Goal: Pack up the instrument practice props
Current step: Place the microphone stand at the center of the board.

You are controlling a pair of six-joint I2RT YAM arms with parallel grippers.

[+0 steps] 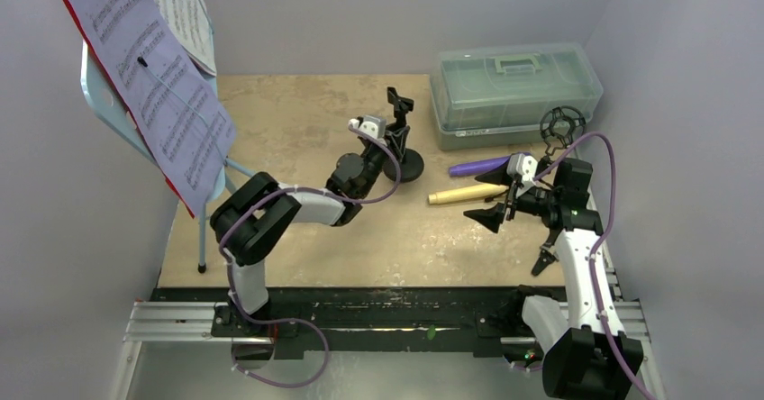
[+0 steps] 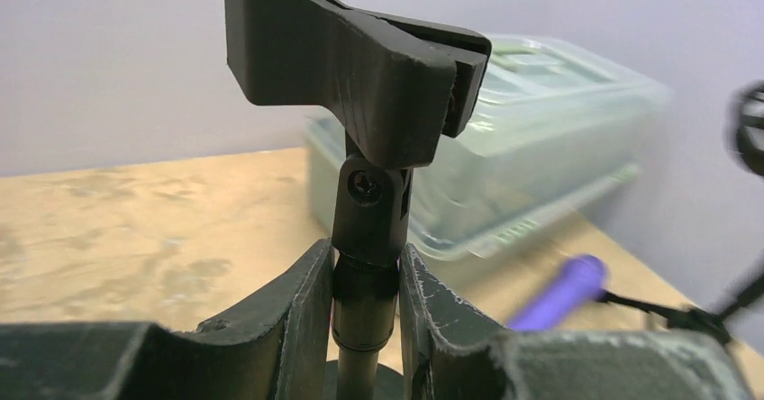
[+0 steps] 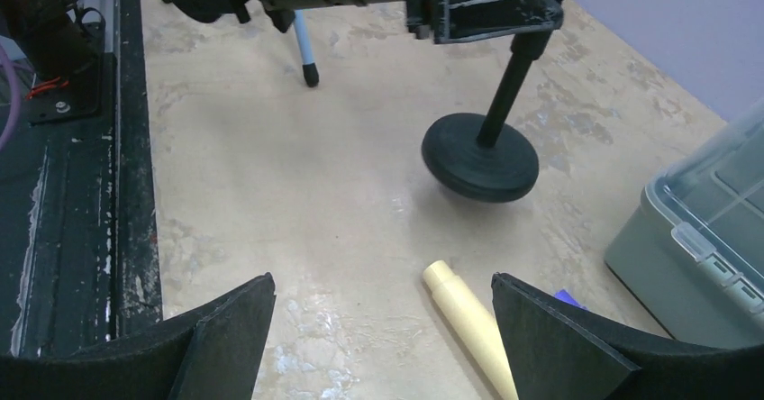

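Observation:
My left gripper [image 1: 394,144] [image 2: 365,274] is shut on the stem of a black mic holder [image 1: 403,134] [image 2: 360,85], just under its clip; its round base [image 3: 480,159] hangs above the table. My right gripper [image 1: 491,200] [image 3: 383,283] stands wide open and holds nothing, well above the table. The cream microphone [image 1: 464,195] [image 3: 468,314] lies beside its right finger. Behind that lies the purple microphone [image 1: 477,166] [image 2: 563,292]. A second black mic holder [image 1: 563,125] stands far right. At left, the light-blue music rest [image 1: 99,94] carries sheet music [image 1: 153,85] and a red folder [image 1: 183,204].
The translucent grey-green box [image 1: 513,89] [image 2: 541,130] [image 3: 703,238] sits shut at the back right. A leg of the second black mic holder rests by the right arm. A leg of the music rest [image 3: 306,58] stands on the table at left. Walls enclose the table on three sides.

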